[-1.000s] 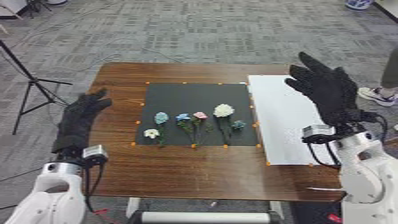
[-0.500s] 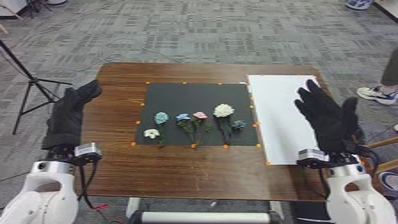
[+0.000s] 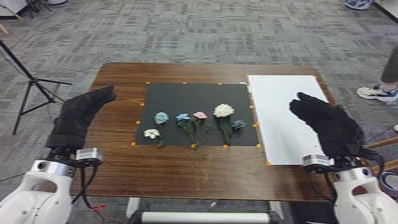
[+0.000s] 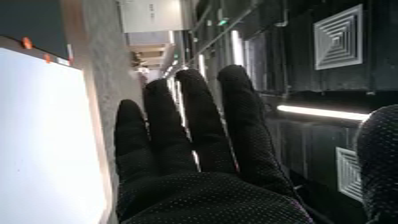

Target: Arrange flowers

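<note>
Right robot hand [image 3: 330,126] near white sheet [image 3: 281,117]

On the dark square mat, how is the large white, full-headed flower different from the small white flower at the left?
The large white flower has a wide, rounded head; the small white flower has a much smaller one. The large flower lies towards the mat's right side, the small flower near its left edge and closer to the robot. Both are white and lie on the dark mat.
</note>
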You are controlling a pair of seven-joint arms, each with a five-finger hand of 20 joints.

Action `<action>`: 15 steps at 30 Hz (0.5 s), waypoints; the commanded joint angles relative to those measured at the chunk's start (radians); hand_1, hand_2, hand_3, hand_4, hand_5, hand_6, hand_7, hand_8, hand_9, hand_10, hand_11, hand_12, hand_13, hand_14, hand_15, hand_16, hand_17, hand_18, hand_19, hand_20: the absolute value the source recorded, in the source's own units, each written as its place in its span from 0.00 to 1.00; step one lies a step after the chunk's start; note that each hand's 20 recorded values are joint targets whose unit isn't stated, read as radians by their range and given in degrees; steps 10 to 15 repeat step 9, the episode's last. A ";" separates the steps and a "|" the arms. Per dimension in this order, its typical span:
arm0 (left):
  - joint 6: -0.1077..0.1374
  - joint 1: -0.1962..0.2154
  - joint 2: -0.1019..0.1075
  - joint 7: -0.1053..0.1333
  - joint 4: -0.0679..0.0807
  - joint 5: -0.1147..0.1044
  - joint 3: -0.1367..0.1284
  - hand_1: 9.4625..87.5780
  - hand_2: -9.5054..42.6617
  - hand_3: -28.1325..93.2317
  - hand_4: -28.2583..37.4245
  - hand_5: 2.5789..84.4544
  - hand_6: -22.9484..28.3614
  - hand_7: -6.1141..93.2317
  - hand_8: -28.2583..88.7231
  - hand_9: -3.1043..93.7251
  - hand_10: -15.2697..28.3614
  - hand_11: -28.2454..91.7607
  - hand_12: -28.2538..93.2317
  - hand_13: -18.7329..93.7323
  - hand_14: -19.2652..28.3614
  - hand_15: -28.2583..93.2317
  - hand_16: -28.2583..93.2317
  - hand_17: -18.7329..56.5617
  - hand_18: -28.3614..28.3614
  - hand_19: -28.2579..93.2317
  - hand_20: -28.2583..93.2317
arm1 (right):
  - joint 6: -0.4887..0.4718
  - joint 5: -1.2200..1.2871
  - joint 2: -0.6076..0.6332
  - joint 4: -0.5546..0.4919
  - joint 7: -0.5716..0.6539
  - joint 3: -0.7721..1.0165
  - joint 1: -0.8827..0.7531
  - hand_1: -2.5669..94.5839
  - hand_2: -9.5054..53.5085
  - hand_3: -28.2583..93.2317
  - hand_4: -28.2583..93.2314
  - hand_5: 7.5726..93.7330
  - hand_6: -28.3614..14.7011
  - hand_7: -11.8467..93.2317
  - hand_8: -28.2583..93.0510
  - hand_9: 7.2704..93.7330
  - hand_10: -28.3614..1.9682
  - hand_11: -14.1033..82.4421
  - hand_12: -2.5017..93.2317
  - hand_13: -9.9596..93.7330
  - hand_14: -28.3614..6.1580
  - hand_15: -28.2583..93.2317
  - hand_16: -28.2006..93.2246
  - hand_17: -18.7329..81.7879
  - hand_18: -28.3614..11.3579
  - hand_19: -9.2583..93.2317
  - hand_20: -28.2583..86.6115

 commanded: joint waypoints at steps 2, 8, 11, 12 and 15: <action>0.017 0.028 -0.011 0.004 -0.014 0.029 -0.010 0.08 0.22 0.79 0.00 0.57 0.56 0.14 0.18 0.54 0.68 0.35 0.28 0.45 0.69 0.30 0.19 0.32 0.65 0.25 0.35 | -0.022 -0.098 0.079 0.004 0.000 -0.002 0.037 0.08 0.25 0.82 0.09 0.49 0.58 0.22 0.16 0.49 0.36 0.21 0.17 0.45 0.31 0.33 0.35 0.35 0.32 0.17 0.44; 0.035 0.040 -0.016 -0.006 -0.030 0.047 -0.011 0.09 0.22 0.79 0.00 0.57 0.56 0.14 0.18 0.54 0.68 0.35 0.28 0.44 0.68 0.30 0.19 0.30 0.63 0.24 0.34 | -0.027 -0.246 0.091 -0.019 -0.035 0.001 0.034 0.09 0.25 0.82 0.09 0.50 0.57 0.22 0.16 0.50 0.36 0.21 0.17 0.45 0.31 0.32 0.36 0.36 0.32 0.17 0.44; 0.060 0.033 -0.013 -0.007 -0.030 0.043 -0.001 0.09 0.22 0.79 0.00 0.57 0.56 0.14 0.18 0.55 0.68 0.35 0.28 0.44 0.68 0.30 0.19 0.28 0.63 0.23 0.33 | -0.019 -0.271 0.093 -0.026 -0.043 0.001 0.031 0.09 0.25 0.82 0.09 0.50 0.57 0.22 0.16 0.50 0.36 0.21 0.17 0.44 0.31 0.32 0.36 0.35 0.32 0.16 0.44; 0.060 0.033 -0.013 -0.007 -0.030 0.043 -0.001 0.09 0.22 0.79 0.00 0.57 0.56 0.14 0.18 0.55 0.68 0.35 0.28 0.44 0.68 0.30 0.19 0.28 0.63 0.23 0.33 | -0.019 -0.271 0.093 -0.026 -0.043 0.001 0.031 0.09 0.25 0.82 0.09 0.50 0.57 0.22 0.16 0.50 0.36 0.21 0.17 0.44 0.31 0.32 0.36 0.35 0.32 0.16 0.44; 0.060 0.033 -0.013 -0.007 -0.030 0.043 -0.001 0.09 0.22 0.79 0.00 0.57 0.56 0.14 0.18 0.55 0.68 0.35 0.28 0.44 0.68 0.30 0.19 0.28 0.63 0.23 0.33 | -0.019 -0.271 0.093 -0.026 -0.043 0.001 0.031 0.09 0.25 0.82 0.09 0.50 0.57 0.22 0.16 0.50 0.36 0.21 0.17 0.44 0.31 0.32 0.36 0.35 0.32 0.16 0.44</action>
